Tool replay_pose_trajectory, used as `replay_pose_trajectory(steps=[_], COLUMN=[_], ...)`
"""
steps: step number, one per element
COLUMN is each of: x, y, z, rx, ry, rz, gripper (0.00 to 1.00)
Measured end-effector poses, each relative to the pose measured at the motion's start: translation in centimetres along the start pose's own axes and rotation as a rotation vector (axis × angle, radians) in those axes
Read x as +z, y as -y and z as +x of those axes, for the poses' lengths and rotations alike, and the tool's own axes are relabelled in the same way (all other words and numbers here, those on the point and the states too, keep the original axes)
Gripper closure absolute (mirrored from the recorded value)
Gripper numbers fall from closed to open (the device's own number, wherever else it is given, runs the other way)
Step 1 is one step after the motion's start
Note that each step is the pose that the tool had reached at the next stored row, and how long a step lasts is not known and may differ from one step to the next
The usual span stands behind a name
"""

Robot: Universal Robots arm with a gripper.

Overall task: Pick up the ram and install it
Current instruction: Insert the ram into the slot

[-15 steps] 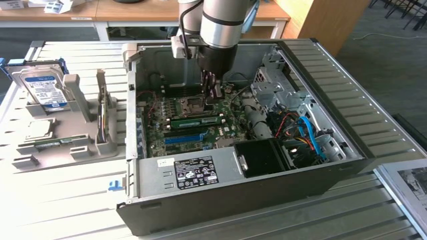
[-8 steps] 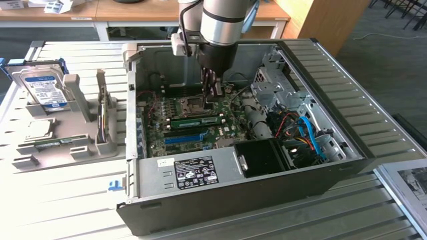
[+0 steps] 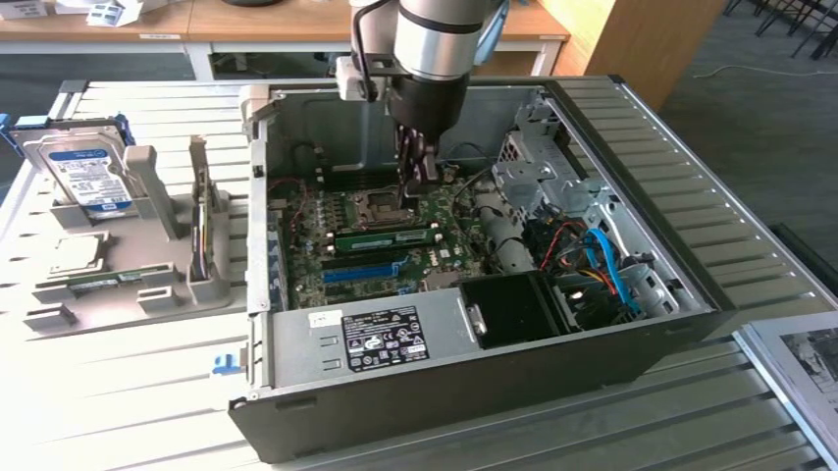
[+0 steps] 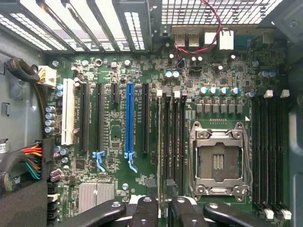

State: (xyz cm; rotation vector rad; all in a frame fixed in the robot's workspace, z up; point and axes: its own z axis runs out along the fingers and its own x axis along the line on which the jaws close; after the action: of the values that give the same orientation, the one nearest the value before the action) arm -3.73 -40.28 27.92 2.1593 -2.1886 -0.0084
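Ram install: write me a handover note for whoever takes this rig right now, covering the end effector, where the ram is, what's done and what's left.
The end effector is open and holds nothing. It hovers inside the computer case, above the ram.
The ram stands on edge in a motherboard slot beside the empty CPU socket.
Done: by the look of it, the ram has been picked up and set into its slot.
Left: whether the slot's clips have latched cannot be told from these views.
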Motion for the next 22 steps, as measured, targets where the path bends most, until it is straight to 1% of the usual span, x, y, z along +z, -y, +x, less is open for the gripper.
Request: replay_pose_trajectory(steps=[13, 18, 22], x=[-1.88, -2.28, -2.34], y=[-0.09, -0.11, -0.19], z=[0.1, 0.1, 0.1], rx=[0.0, 0.0, -0.001], ry=[0.0003, 0.0006, 0.0004], rz=[0.0002, 0.0006, 0.0102], gripper=[0.8, 0.8, 0.8])
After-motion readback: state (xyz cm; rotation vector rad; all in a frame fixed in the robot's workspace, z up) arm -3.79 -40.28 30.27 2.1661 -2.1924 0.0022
